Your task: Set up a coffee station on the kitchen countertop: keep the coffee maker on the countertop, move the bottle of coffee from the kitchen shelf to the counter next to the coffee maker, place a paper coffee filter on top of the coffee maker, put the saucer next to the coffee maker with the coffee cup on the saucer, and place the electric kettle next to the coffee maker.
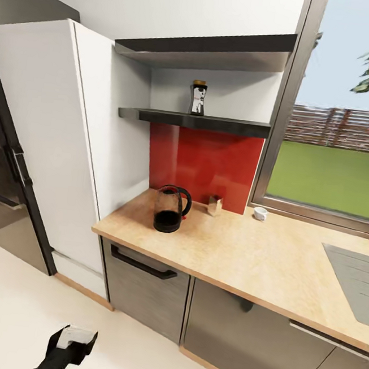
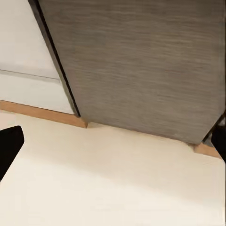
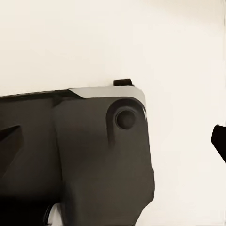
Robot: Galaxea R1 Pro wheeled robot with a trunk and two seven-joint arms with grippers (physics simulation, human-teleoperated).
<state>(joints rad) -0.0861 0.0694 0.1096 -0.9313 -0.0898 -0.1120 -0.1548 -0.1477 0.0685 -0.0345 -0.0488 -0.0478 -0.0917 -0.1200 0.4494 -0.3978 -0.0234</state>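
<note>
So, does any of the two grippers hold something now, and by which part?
Nothing is held. The left gripper is open, with bare floor between its fingertips; the right gripper is open too, above the robot's dark base.

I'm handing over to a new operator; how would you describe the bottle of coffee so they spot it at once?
Find the red backsplash panel left of the window. Directly above it runs a dark shelf, and the bottle of coffee stands alone on it: a small dark jar with a yellow lid and white label, unlike the glass electric kettle on the countertop below.
</note>
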